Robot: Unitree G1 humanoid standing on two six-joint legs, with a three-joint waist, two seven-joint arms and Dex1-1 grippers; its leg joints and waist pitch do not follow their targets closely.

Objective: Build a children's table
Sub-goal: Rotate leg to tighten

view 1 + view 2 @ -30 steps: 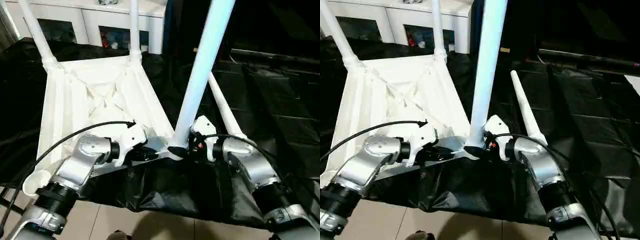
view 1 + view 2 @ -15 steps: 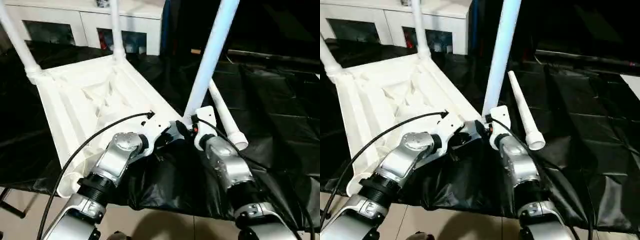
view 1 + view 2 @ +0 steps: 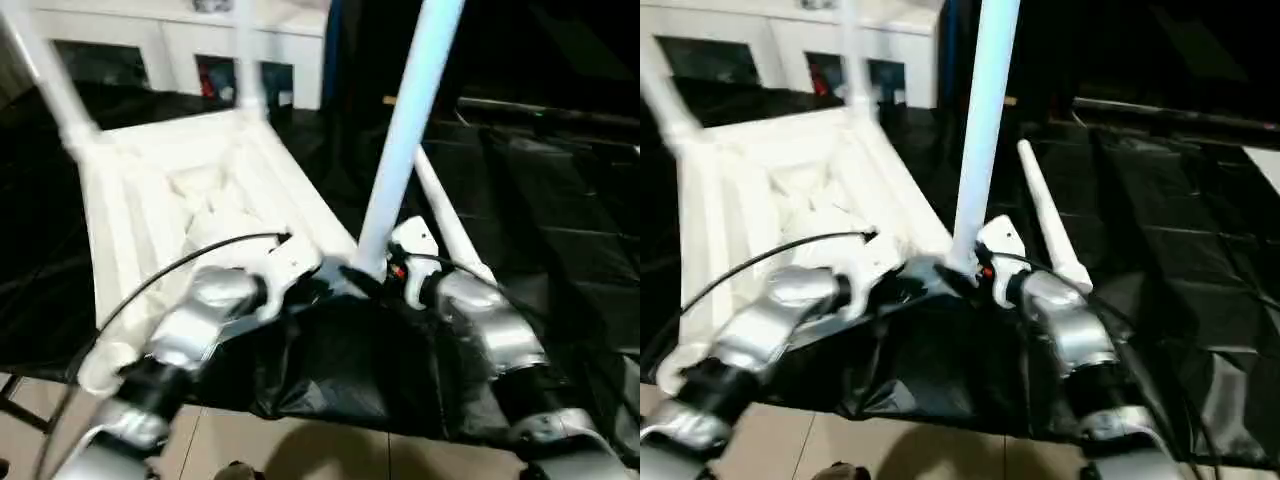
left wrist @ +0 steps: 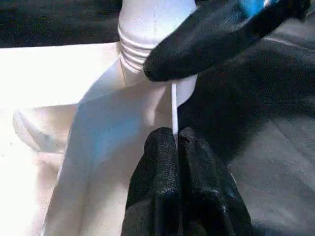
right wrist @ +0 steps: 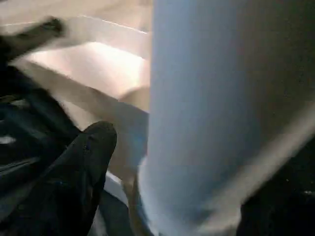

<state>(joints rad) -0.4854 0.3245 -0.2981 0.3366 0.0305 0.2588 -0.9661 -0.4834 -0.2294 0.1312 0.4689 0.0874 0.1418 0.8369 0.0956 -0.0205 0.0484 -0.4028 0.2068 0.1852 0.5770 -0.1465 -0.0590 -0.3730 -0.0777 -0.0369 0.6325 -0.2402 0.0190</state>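
Three legs (image 3: 405, 150) upright in tabletop (image 3: 140, 200), one leg (image 3: 1045, 225) loose

Black plastic sheeting (image 3: 560, 220) covers work surface, wrinkled, drapes over near edge. White cabinet w/ glass doors (image 3: 190, 60) top left of frame, colored items behind glass. Tiled floor (image 3: 290, 450) bottom edge.

It looks like a home room used for robot trials. A white cabinet (image 3: 190, 50) with glass doors lines the wall. Black sheeting (image 3: 560, 200) covers the work surface.
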